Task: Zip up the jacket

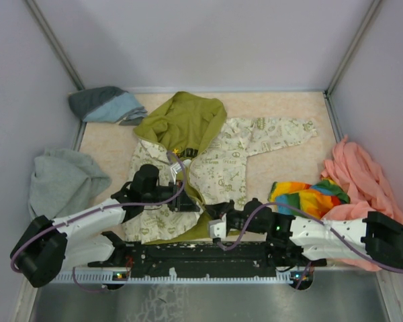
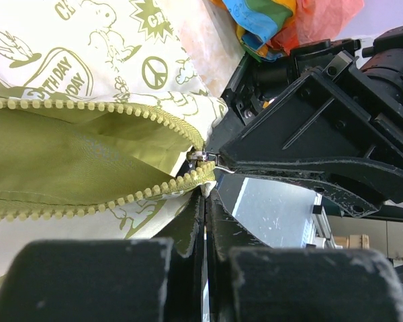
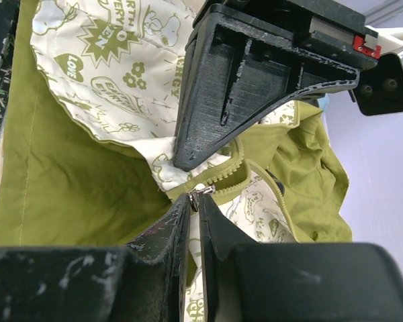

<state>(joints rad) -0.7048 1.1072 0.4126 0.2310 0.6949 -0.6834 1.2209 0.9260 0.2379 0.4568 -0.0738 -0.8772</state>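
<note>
Cream jacket one, grey sweatshirt one

Top view looks down from behind; both close wrist views share the zipper end of the jacket.

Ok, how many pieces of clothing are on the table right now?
5: the jacket in the middle, a grey sweatshirt left, a blue-grey garment back left, a rainbow garment and a peach-pink garment right. Others could be hidden.

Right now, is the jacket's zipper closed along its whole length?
No: in the left wrist view the jacket has its two zipper rows apart, with olive lining showing between them.
</note>
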